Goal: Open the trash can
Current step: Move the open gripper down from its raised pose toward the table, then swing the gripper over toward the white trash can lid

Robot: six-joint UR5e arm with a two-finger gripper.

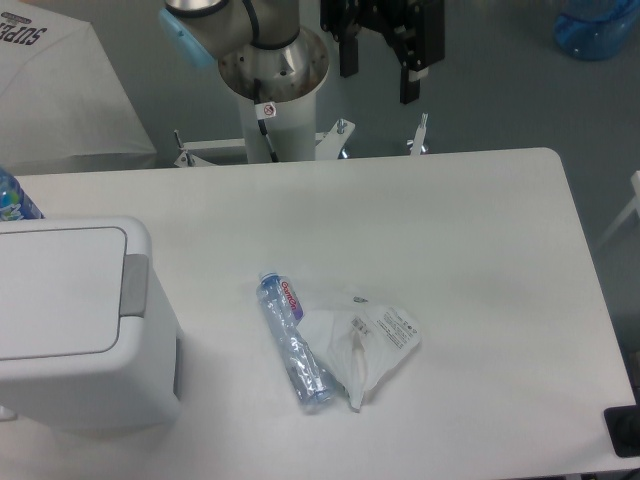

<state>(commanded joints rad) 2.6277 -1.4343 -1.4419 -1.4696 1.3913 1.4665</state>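
White plastic dominates my view at the lower left: the large boxy white trash can [75,320] sits on the white table [450,250] with its flat lid down and its grey push tab [135,286] facing toward the middle of the table. My black two-finger gripper [380,70] hangs at the top of frame, beyond the table's far edge, its 2 fingers spread with nothing between them. I judge the main risk to be pressing off the narrow tab: a finger landing on the lid panel beside it would probably leave the latch shut, or nudge the bin. A crushed clear plastic bottle [292,342] and a crumpled white wrapper [370,340] lie mid-table, near my likely path. From the gripper, the can lies well apart, toward the near-left corner.
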